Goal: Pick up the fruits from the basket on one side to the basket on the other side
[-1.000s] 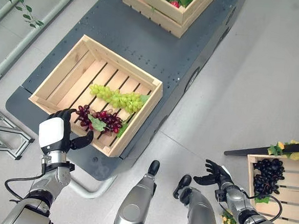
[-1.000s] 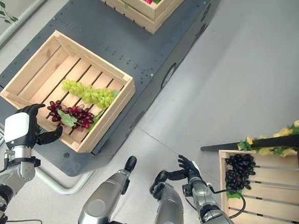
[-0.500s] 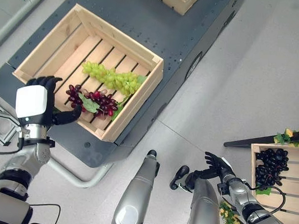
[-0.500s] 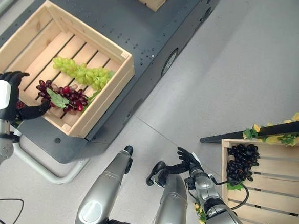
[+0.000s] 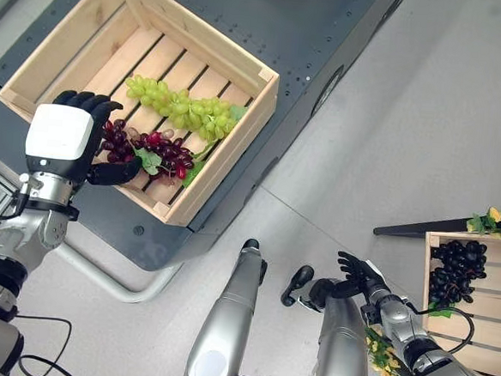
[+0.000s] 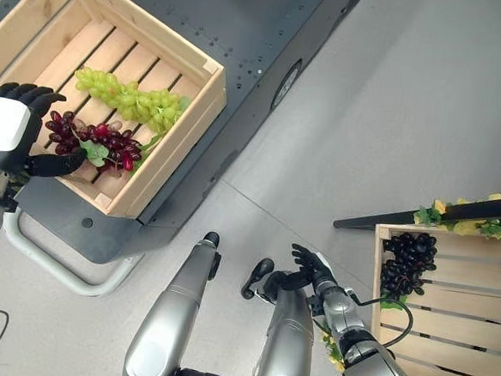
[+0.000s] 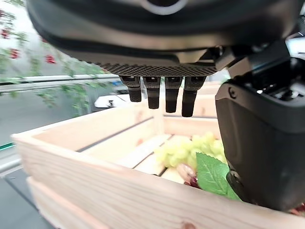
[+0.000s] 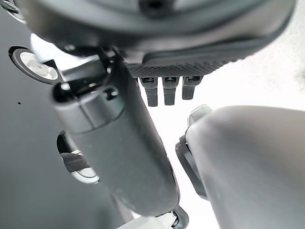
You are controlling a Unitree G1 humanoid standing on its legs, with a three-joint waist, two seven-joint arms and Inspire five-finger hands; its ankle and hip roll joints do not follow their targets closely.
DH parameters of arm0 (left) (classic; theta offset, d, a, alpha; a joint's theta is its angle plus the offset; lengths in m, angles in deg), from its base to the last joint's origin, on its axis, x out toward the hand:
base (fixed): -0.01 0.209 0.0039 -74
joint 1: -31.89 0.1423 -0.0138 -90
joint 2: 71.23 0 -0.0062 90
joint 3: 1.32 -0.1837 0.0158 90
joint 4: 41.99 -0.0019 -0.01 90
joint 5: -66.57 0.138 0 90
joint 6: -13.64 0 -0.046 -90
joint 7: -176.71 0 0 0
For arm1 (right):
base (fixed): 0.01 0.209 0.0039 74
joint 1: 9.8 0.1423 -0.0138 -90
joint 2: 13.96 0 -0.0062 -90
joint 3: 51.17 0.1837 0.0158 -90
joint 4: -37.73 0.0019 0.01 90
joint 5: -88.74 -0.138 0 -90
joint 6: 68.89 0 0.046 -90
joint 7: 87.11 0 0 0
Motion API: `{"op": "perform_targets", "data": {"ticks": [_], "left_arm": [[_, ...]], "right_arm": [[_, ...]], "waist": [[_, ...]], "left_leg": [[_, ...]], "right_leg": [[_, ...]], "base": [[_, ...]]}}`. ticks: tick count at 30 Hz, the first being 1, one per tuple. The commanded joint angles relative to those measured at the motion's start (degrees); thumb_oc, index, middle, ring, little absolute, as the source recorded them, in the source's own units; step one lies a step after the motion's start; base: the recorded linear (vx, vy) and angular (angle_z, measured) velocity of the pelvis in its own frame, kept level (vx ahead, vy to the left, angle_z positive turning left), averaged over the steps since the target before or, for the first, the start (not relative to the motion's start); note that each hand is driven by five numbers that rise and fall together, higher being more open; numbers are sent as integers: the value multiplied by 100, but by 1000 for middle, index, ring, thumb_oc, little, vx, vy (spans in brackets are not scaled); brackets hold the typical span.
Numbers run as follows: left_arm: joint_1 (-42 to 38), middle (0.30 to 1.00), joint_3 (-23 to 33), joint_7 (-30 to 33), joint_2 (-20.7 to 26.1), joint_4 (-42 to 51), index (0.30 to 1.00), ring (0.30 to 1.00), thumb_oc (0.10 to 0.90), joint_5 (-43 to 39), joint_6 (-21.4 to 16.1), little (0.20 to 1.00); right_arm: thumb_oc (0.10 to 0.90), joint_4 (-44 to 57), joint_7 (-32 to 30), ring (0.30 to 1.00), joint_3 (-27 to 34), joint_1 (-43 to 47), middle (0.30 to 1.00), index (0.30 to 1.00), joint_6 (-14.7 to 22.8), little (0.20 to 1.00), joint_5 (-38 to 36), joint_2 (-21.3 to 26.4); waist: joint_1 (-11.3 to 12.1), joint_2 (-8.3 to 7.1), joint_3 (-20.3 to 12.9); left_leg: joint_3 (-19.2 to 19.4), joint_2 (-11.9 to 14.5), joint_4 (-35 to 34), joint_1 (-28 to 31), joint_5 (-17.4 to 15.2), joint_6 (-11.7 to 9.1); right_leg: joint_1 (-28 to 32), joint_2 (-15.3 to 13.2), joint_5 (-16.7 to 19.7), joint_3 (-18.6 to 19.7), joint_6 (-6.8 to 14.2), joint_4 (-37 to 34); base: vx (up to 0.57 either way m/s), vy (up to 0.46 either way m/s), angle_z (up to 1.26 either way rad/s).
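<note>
A square crate of pale, unpainted wood, with slatted floor and plain board walls, is seen on a dark grey platform whose flat top is dotted with small holes. Two bunches of grapes are lying inside this crate: a green bunch, long and made of small round pale berries, and a red bunch, dark and glossy, with a green leaf upon it. The two bunches are placed side by side, the red one nearer to the front wall of the crate. The left hand, black with a white cover on its back, is held over the near wall of the crate, just beside the red bunch; its fingers are kept straight and relaxed, and the thumb is spread toward the grapes, so nothing is gripped by it. Whether the thumb is touching the berries cannot be told. A second wooden crate of the same slatted make is seen on the right side, and one bunch of black grapes with a leaf is lying in it near its far wall. Yellow flowers with green leaves are seen just behind that crate, along a dark bar. The right hand is held low, well apart from both crates, above the smooth grey floor; its fingers are loosely spread and nothing is held in them.
</note>
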Motion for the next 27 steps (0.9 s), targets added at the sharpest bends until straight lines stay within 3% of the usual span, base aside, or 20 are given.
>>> {"op": "perform_targets", "data": {"ticks": [1,12,19,24,27], "left_arm": [[-145,900,143,-229,695,401,900,900,800,28,-212,900],[-542,900,-337,-1117,1277,1393,900,900,800,-161,-520,900],[-739,900,-594,-1811,1416,1757,900,900,800,-380,-370,900],[-685,900,-643,-2089,1351,1816,900,900,800,-31,154,900],[-822,900,-732,-2440,1355,1598,900,900,800,-66,899,900]], "right_arm": [[800,71,120,900,134,-256,900,900,252,900,61,402],[800,89,330,900,191,-359,900,900,312,900,160,462],[800,93,275,900,249,-354,900,900,290,900,171,515],[800,93,303,900,272,-325,900,900,296,900,43,535],[800,106,291,900,220,-349,900,900,369,900,29,550]], "waist": [[156,91,-64],[145,114,-64],[124,162,-64],[113,144,-64],[82,65,-64]], "left_leg": [[504,-202,-427,248,-29,578],[485,-206,-495,298,-2,544],[517,-193,-506,259,63,561],[529,-189,-503,244,70,551],[532,-127,-531,206,86,549]], "right_leg": [[730,273,151,-93,-160,-163],[764,246,210,-92,-95,-214],[693,217,257,-122,-134,-203],[651,220,278,-111,-120,-189],[611,244,313,-108,-102,-226]], "base": [[-3,19,9],[-4,6,-1],[-18,4,0],[0,0,0],[0,0,0]]}}
